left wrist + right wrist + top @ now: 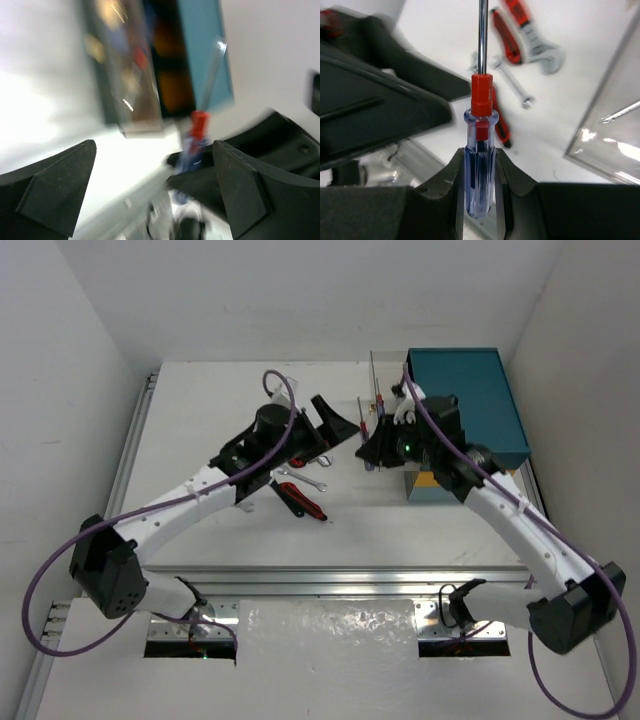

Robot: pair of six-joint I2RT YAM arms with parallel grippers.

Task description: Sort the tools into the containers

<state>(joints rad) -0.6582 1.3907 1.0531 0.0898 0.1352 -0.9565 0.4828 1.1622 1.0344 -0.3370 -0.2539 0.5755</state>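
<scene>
We see the right claw (479,172) clamped on a blue-and-red screwdriver (481,145); in the rt wrist view its fingers (512,175) press both sides of the clear blue handle, red collar above them, steel shaft running up out of view; in the top view that claw (375,452) sits just left of the teal box (470,400), w/ the shaft pointing to the far side.

The left claw (150,190) has its jaws wide apart, nothing between them; in its blurred wrist view we make out the same screwdriver (197,135) ahead, w/ the box (202,50) beyond; from above the left claw (335,425) sits near mid-table, facing the right one, the two close but apart.

On the white table (200,400), near side of the left claw, lie a thin silver spanner (300,480) and a red-and-black tool (300,502); the rt wrist view shows an adjustable wrench (532,35) w/ red-black handle, the spanner (512,82) beside it, and another red-black handle (500,117) behind the screwdriver; a clear plastic drawer edge (605,125) shows at right; what it holds we cannot tell.
</scene>
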